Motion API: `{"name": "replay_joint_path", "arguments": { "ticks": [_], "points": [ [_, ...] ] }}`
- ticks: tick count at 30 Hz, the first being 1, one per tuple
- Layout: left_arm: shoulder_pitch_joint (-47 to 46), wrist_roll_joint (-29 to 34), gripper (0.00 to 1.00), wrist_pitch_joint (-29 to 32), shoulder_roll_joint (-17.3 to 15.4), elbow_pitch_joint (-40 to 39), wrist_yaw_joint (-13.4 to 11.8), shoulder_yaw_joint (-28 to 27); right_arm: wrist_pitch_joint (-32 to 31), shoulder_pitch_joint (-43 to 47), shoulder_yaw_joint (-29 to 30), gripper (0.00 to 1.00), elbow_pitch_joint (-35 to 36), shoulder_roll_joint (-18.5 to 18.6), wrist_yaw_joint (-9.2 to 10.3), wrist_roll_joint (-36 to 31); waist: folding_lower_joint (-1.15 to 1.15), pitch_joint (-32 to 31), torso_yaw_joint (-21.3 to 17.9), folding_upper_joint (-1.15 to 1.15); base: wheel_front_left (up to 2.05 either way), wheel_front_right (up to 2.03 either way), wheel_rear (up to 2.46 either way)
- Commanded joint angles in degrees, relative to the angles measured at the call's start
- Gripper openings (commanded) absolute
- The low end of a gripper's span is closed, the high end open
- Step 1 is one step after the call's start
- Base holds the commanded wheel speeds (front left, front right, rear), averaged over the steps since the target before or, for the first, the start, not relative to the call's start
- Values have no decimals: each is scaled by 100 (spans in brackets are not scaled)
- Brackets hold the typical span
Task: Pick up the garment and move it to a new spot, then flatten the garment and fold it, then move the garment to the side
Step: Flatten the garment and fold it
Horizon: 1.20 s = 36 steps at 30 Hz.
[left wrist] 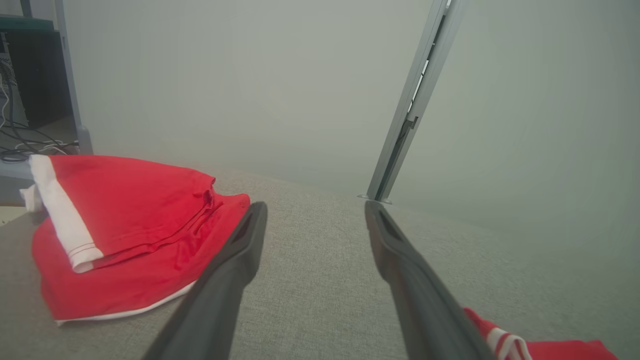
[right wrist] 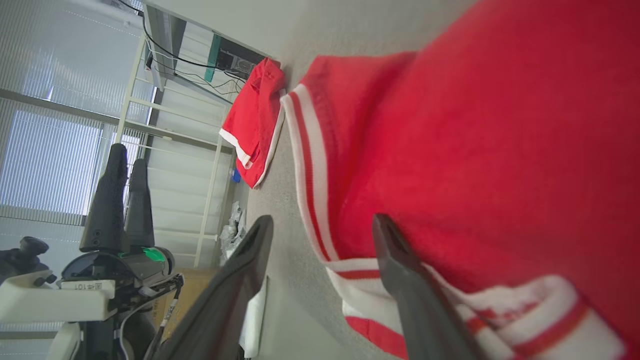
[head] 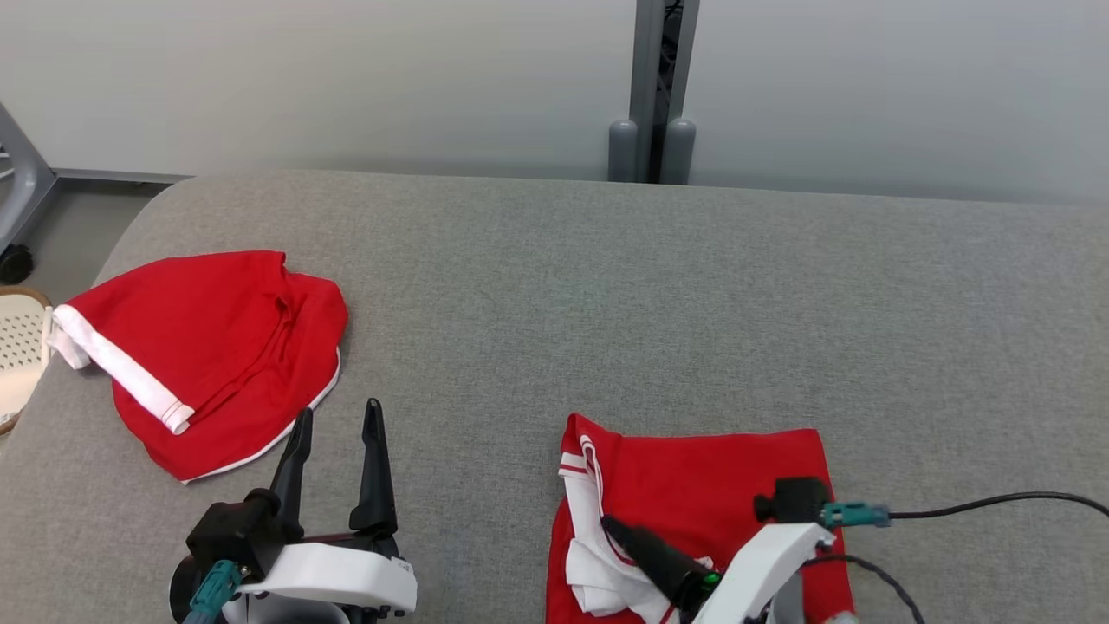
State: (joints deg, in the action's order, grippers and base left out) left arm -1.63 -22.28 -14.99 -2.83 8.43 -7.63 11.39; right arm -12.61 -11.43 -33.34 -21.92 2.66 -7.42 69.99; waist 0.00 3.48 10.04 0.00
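A folded red garment with white-and-red striped trim [head: 693, 485] lies at the near right of the grey padded table [head: 606, 286]. My right gripper [head: 611, 524] hovers low over its left trim, open. In the right wrist view, one finger [right wrist: 400, 265] lies over the striped trim [right wrist: 310, 165] and the other [right wrist: 245, 260] is beside the edge, over bare grey surface. A second red garment with a white band [head: 208, 347] lies folded at the far left [left wrist: 125, 230]. My left gripper [head: 338, 420] stands open and empty just right of it [left wrist: 315, 205].
A pale perforated basket [head: 17, 347] sits off the table's left edge. A grey post [head: 650, 87] stands behind the table against the wall. A black cable [head: 996, 501] trails from my right wrist. The table's middle and far right are bare.
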Motion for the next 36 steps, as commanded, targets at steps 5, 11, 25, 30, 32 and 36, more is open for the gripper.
{"name": "replay_joint_path", "arguments": {
  "ticks": [5, 11, 25, 30, 32, 36],
  "points": [
    [6, 20, 100, -22, -17, 18, 18, -48, 202, -354, 383, 100, -415, 44, -14, -800, 0, -61, -99, 0, 0, 0, 0],
    [64, -3, 100, -22, -17, -15, 9, -104, 203, -617, 942, 100, -240, 49, -14, -1789, 0, -116, -226, 0, 0, 0, 0],
    [-85, -32, 100, -22, -16, -243, 14, -62, 923, -203, 2477, 100, 1441, 862, -13, -4700, 0, -146, -579, 0, 0, 0, 0],
    [-3, -48, 100, -21, -16, -295, 31, -174, 1530, 207, 2788, 100, 1885, 1024, -13, -5186, 0, -183, -789, 0, 0, 0, 0],
    [17, -7, 100, -21, -18, -296, 56, -208, 1814, 429, 2789, 100, 1970, 1032, -13, -5186, 0, -200, -872, 0, 0, 0, 0],
    [79, 69, 100, -21, -20, -373, 75, -259, 2360, 769, 2994, 100, 1949, 918, -10, -5207, 0, -232, -993, 0, 0, 0, 0]
  ]
}}
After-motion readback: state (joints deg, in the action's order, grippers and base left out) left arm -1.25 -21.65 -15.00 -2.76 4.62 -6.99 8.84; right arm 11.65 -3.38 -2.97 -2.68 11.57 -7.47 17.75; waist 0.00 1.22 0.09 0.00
